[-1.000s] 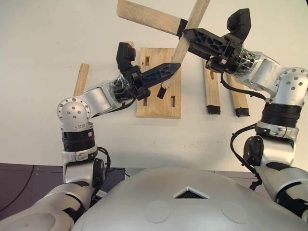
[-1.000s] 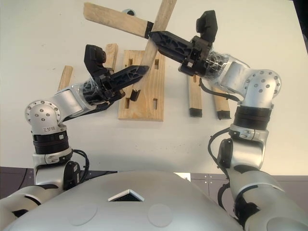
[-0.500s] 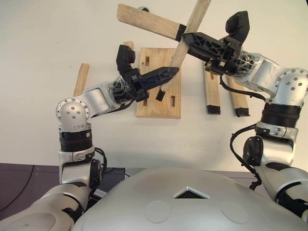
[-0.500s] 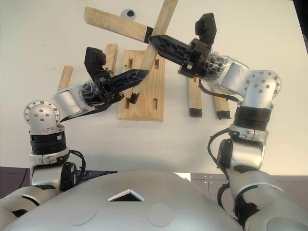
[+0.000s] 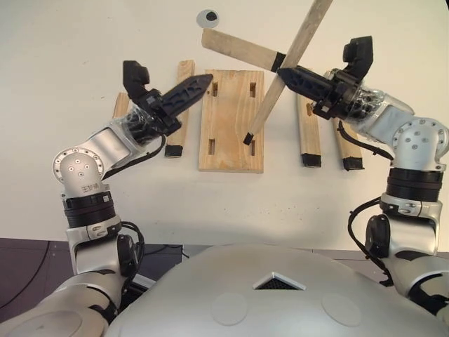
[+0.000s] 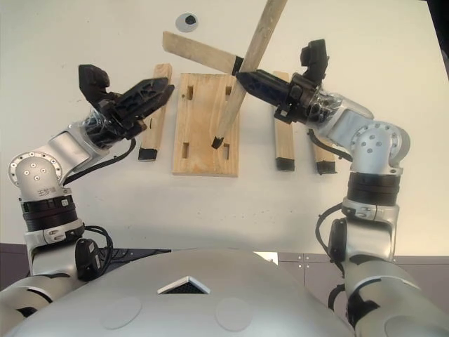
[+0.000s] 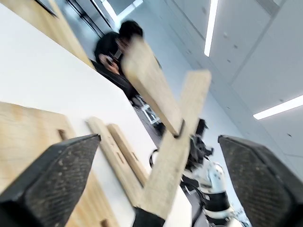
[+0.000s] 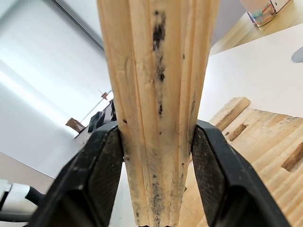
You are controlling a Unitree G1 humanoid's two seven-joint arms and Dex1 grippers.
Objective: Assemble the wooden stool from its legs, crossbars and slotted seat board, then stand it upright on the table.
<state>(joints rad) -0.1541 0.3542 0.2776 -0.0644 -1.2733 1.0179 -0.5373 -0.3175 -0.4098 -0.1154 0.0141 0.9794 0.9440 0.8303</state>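
- My right gripper [image 5: 287, 74] pinches the wooden leg [image 5: 266, 105] between its two fingers [image 8: 102, 175], at the place where the crossbar [image 5: 238, 48] joins it.
- This leg stands tilted: its long axis goes from high at the far right down to the near left, and its black tip [image 5: 248, 138] points down onto the seat board [image 5: 228, 151], beside a slot on the right half. I cannot tell if the tip sits inside the slot.
- The crossbar points from the leg to the far left, above the table.
- The seat board lies flat in the middle, with its long axis running near to far.
- My left gripper [image 5: 200, 84] hovers with its jaws spread wide, over a loose leg [image 5: 175, 133] just left of the board.
- Two more legs [image 5: 307, 133] [image 5: 347, 149] lie right of the board, black ends toward the near side.
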